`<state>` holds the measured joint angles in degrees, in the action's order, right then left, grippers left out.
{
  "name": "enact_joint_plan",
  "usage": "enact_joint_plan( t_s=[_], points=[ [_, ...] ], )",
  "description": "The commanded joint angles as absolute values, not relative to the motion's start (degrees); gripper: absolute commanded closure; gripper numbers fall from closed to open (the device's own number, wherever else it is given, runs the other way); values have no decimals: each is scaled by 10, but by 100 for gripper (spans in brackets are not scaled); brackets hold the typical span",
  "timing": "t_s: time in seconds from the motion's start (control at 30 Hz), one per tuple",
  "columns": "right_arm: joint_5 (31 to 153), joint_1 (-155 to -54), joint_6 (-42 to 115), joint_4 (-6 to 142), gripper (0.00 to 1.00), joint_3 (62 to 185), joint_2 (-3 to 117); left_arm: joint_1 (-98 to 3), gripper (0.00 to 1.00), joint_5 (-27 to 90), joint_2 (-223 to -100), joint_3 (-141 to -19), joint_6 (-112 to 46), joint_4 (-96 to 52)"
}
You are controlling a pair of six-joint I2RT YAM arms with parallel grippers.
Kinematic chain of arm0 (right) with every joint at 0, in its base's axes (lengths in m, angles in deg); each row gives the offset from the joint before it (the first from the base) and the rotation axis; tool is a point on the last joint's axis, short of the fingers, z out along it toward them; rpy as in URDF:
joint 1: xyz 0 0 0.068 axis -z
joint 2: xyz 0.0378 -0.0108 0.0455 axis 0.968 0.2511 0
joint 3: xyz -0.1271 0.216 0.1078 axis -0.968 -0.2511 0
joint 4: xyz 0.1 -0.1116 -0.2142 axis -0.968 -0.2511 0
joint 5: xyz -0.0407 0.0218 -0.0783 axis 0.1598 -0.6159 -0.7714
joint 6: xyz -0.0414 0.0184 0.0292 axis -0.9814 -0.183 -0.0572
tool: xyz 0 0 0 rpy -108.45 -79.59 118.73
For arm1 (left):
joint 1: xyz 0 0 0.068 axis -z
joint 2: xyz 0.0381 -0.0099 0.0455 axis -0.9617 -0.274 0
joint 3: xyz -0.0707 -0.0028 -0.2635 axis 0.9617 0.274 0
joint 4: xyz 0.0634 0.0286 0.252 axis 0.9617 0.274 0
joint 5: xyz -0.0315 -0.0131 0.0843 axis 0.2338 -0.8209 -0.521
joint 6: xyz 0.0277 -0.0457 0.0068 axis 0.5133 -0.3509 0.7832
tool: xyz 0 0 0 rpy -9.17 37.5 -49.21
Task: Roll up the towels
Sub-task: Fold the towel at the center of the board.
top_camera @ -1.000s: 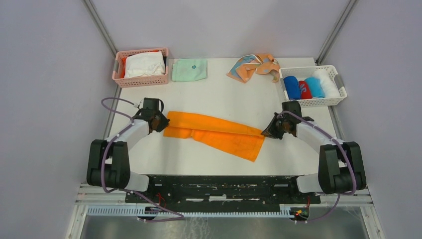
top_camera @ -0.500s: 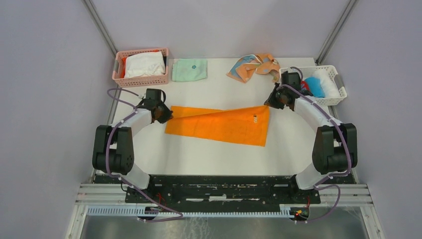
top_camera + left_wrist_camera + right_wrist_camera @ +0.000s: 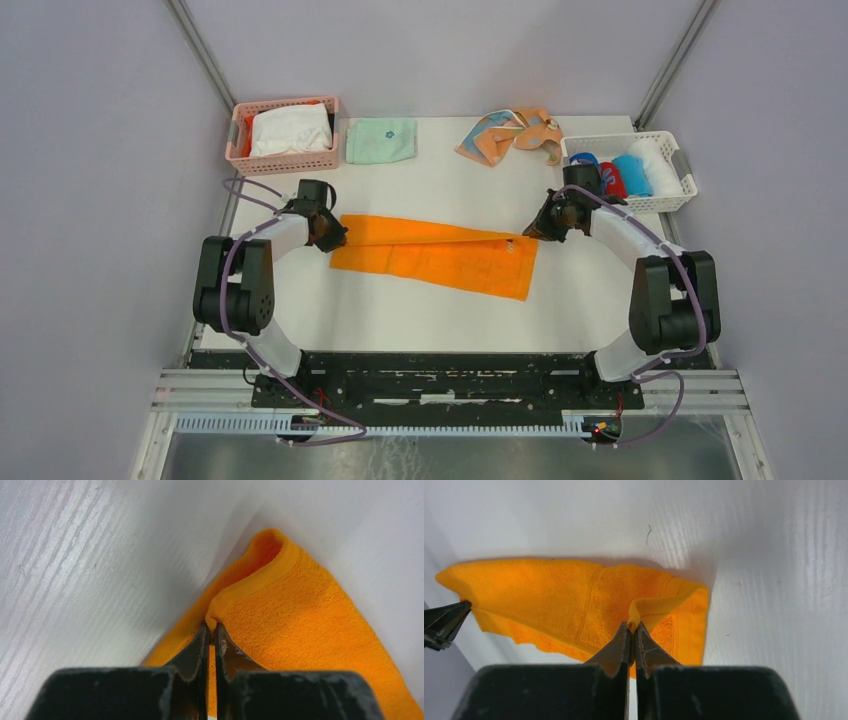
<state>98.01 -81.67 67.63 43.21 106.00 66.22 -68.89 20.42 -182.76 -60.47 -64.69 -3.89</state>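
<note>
The orange towel [image 3: 440, 258] is laid down folded narrower than before, end corners pinched by the closed left gripper [image 3: 211, 632] and right gripper [image 3: 631, 627], seemingly ready for rolling

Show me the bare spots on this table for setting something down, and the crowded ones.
Free: the wide strip of table between the orange towel and the near edge; the band between that towel and the mint cloth. Crowded: the far edge, with pink basket, mint cloth, patterned towel and white basket.
</note>
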Motion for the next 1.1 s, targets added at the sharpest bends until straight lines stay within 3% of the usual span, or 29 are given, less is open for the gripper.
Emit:
enact_joint_plan(
  t_s=[0.0,0.27,0.47,0.7,1.07],
  points=[
    [1043,-812,718,456,93,1022,623,-695,97,163,-1848,-606,-633,-32],
    [1084,-812,717,515,90,887,610,-697,97,157,-1862,-602,-641,-33],
    [1054,-812,709,513,91,866,653,-701,97,155,-1852,-603,-643,-27],
    [938,-811,695,498,92,969,707,-705,97,154,-1823,-606,-648,-22],
    [956,-811,652,399,91,1206,714,-705,97,203,-1761,-676,-656,-1]
  ],
)
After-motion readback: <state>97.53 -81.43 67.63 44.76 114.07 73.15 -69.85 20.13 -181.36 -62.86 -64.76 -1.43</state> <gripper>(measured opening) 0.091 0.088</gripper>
